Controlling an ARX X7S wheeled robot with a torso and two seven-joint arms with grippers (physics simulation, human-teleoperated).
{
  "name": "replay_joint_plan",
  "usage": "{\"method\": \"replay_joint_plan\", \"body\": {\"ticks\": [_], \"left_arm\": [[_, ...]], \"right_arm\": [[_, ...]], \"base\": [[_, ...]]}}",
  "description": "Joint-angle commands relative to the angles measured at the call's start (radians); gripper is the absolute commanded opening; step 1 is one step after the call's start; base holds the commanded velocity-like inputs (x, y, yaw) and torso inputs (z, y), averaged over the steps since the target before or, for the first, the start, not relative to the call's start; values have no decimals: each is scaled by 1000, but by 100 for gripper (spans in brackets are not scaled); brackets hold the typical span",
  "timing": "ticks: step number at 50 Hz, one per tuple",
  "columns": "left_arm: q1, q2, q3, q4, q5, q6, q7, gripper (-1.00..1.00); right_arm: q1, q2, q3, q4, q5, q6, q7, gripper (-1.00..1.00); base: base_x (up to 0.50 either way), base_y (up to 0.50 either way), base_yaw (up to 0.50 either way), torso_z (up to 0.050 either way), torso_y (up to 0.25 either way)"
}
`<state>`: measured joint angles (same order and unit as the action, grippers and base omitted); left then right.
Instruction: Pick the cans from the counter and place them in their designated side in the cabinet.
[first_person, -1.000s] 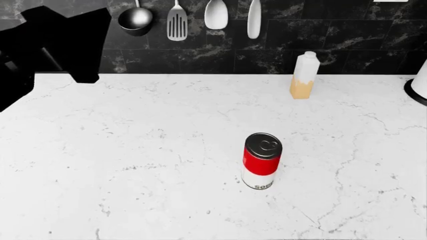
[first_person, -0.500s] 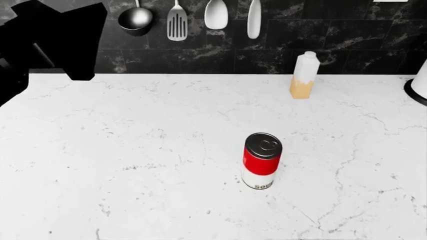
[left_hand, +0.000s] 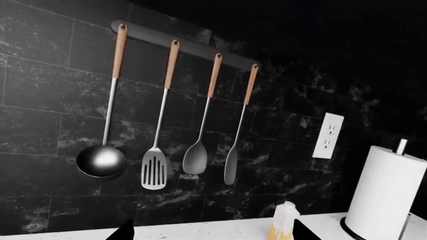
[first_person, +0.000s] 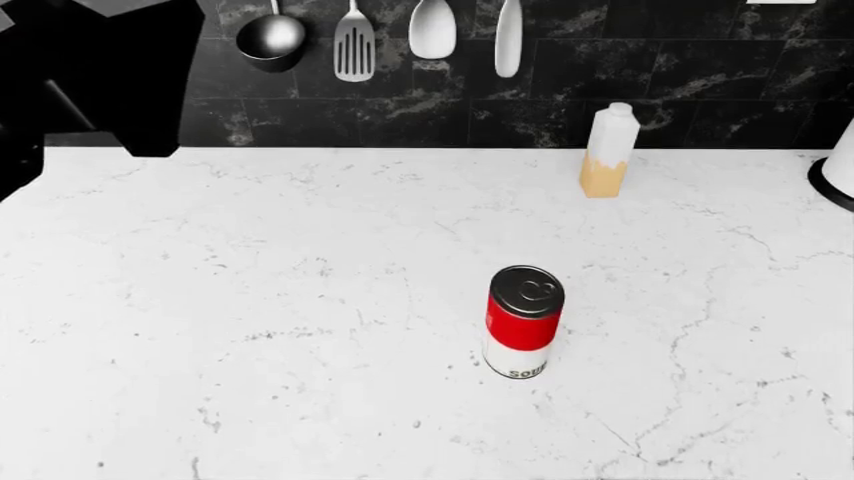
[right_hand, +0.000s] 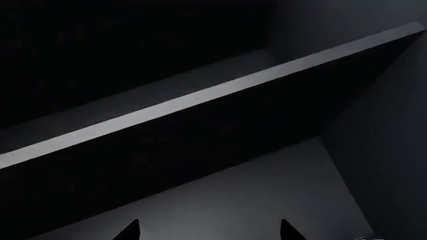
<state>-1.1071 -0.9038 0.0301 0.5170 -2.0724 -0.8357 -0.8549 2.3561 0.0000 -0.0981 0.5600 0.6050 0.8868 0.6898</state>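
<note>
Head view: soup can (first_person: 523, 322) upright mid-worktop, right of centre, well apart from left gripper (left_hand: 208, 231) near far-left corner, tips spread, empty; right gripper (right_hand: 208, 229) likewise apart inside dark shelving; risks toppling can on careless approach

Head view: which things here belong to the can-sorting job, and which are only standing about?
Job: red-and-white round soup can; white marble-look counter.
Standing about: white and tan carton-like bottle; hanging metal utensils; white paper towel roll.

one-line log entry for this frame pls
soup can: upright on counter, untouched | blue can: not in view | left gripper: open, empty, facing utensil wall | right gripper: open, empty, facing dark shelving
</note>
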Motion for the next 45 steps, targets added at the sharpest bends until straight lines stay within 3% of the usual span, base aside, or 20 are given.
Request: {"method": "replay_joint_plan", "body": {"ticks": [1, 16, 25, 32, 40, 42, 45], "left_arm": [[0, -3, -3, 3, 0, 5, -1, 100], [-2, -2, -1, 10, -4, 14, -7, 100], [-1, 1, 2, 6, 1, 16, -2, 100], [-12, 0, 8, 1, 0, 14, -2, 100], [-11, 7, 13, -2, 11, 16, 3, 100], [-7, 8, 11, 0, 13, 17, 5, 100], [-1, 7, 10, 2, 14, 19, 5, 100]], "right_arm": [[0, 0, 33, -149, -3, 62, -25, 100], [0, 1, 111, -376, -22, 249, -38, 100], [0, 56, 142, -546, 225, 505, 105, 100], [0, 137, 144, -571, 583, 612, 356, 100], [0, 262, 71, -541, 1189, 668, 727, 100], [0, 292, 29, -509, 1401, 656, 875, 100], [0, 435, -174, -551, 1579, 470, 880, 100]], "base": [[0, 0, 0, 0, 0], [0, 0, 0, 0, 0], [0, 0, 0, 0, 0], [0, 0, 0, 0, 0], [0, 0, 0, 0, 0], [0, 0, 0, 0, 0], [0, 0, 0, 0, 0]]}}
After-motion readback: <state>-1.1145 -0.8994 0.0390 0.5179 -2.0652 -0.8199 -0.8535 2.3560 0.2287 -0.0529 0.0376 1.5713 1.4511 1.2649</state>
